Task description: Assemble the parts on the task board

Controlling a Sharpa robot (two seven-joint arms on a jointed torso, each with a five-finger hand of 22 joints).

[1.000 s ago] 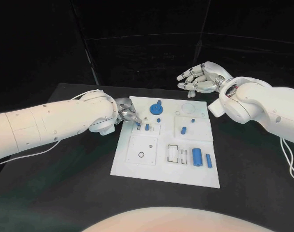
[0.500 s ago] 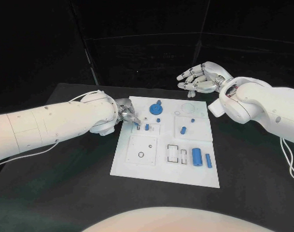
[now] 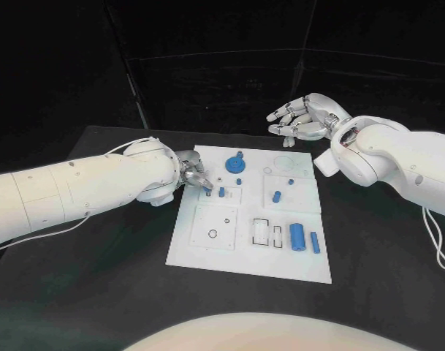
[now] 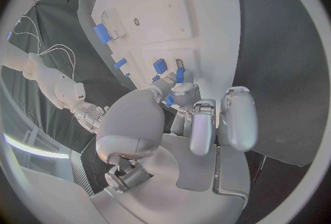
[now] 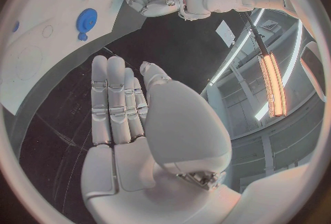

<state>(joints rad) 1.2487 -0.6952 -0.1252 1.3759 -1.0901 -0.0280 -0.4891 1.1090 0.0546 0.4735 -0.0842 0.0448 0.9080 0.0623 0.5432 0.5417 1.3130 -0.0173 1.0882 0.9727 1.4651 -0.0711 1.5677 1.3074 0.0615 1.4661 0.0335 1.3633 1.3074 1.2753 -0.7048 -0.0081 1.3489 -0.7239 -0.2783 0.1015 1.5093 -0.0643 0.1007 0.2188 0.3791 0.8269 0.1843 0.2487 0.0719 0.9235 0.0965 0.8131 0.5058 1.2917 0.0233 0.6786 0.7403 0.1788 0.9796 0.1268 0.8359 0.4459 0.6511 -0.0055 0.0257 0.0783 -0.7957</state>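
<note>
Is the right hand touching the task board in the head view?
No. The right hand hangs above the table behind the task board, its fingers holding nothing.

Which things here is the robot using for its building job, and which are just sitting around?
For the job: white board, small blue peg that the left hand pinches, blue pieces on the board.

Just around: black table, right hand held up, holding nothing.

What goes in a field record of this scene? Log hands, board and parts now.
left hand: at the task board's left edge, fingertips at a small blue part; whether it grips it cannot be told
right hand: raised beyond the board's far edge, holding nothing, fingers partly apart
task board: white, flat on the black table
blue disc: near the board's far edge
blue cylinder: lying near the board's right edge
</note>
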